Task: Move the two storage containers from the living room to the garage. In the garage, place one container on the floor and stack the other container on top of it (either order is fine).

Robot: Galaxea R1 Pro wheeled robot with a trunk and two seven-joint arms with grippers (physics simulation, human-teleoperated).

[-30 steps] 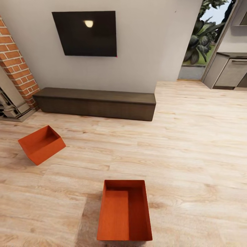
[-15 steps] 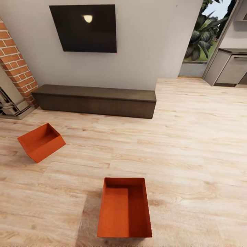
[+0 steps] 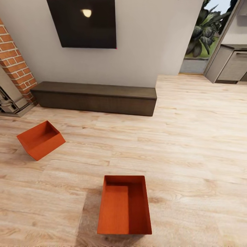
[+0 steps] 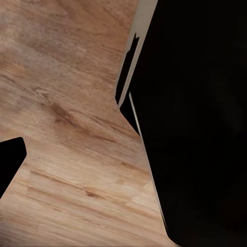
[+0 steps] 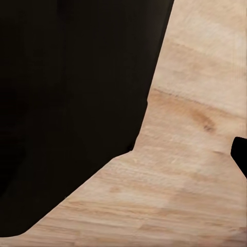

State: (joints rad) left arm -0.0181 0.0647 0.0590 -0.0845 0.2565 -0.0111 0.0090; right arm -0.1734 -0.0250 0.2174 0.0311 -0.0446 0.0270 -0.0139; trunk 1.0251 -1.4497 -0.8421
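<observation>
Two orange-red storage containers stand on the light wood plank floor (image 3: 192, 137) of the living room. The nearer container (image 3: 124, 206) sits upright just ahead of me, its long side pointing away, and it holds nothing. The second container (image 3: 40, 139) lies further off to the left, turned at an angle and flat on its base. In the left wrist view a dark tip (image 4: 7, 159) shows at the picture's edge beside my black body (image 4: 195, 123). The right wrist view has a similar dark tip (image 5: 241, 154). Neither view shows how the jaws stand.
A long dark low bench (image 3: 96, 97) runs along the white wall under the wall TV (image 3: 84, 22). The brick fireplace (image 3: 15, 68) stands at the left. At the far right an opening (image 3: 202, 37) leads past grey cabinets (image 3: 230, 65) toward plants.
The whole picture has slid upward a little, so the camera has moved. Both containers keep their places on the floor.
</observation>
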